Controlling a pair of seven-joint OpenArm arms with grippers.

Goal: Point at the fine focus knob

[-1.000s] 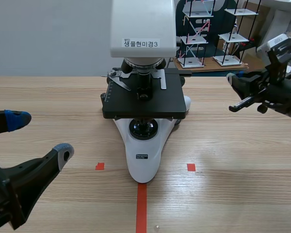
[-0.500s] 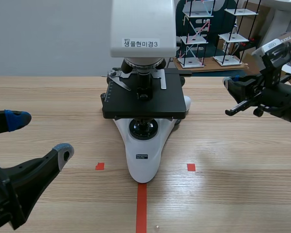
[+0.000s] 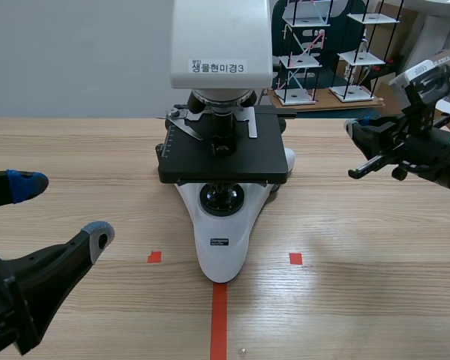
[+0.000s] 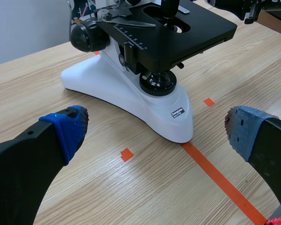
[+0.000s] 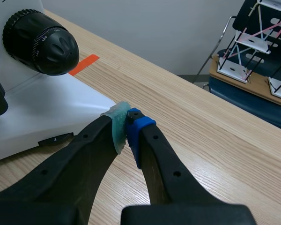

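White microscope [image 3: 223, 247] sits mid-table [image 3: 375, 262]. The sticker [image 3: 218, 67] on its head reads "생물현미경"; the little badge [image 3: 221, 241] on the base front is too small to read. The black focus knob [image 5: 40, 44], with a ticked, numbered ring, is low on the microscope's side, ahead of the right gripper [image 5: 126, 127] and clear of it. That gripper's pads are pressed together on nothing. The left gripper [image 4: 157, 129] is spread wide, facing the front of the base.

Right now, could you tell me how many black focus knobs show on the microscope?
2: a left-side knob beyond the left pincer, a right-side knob ahead of the right pincer. Others on the microscope may be hidden.
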